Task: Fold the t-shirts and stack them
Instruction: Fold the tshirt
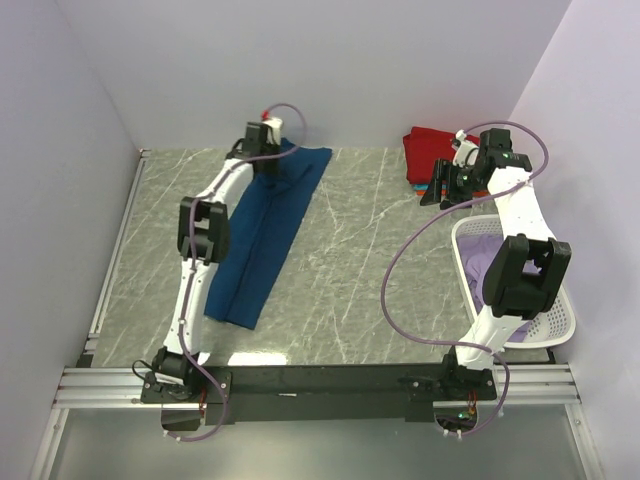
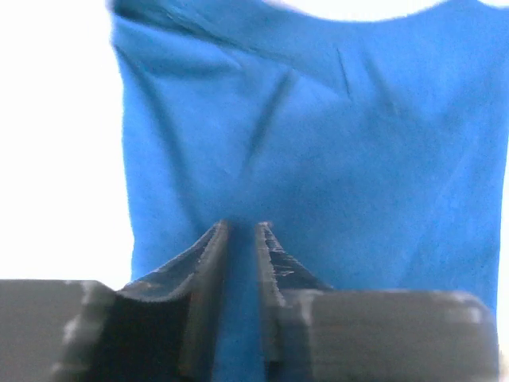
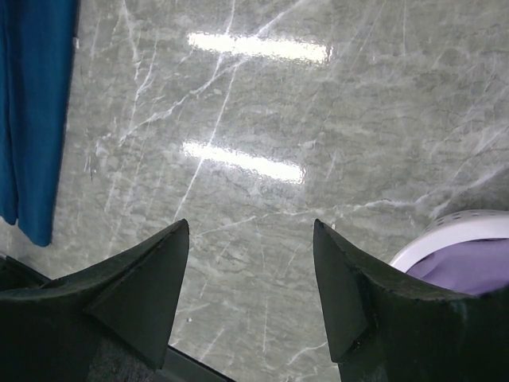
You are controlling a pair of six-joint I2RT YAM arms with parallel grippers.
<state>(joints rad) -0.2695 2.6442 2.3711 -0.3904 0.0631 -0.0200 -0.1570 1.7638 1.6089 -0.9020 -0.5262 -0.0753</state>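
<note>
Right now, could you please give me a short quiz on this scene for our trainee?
1. True or false: the right fingers are open and empty.
2. What lies in the basket? A) socks B) purple shirt C) nothing
3. Which fingers pinch the blue shirt?
Key: 1 true; 2 B, the purple shirt; 3 the left fingers.

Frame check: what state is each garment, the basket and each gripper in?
blue t-shirt: folded into a long strip, far end pinched
left gripper: shut on the blue t-shirt
right gripper: open, empty
red t-shirt: folded, at far right corner
white perforated plastic basket: holding purple clothing
</note>
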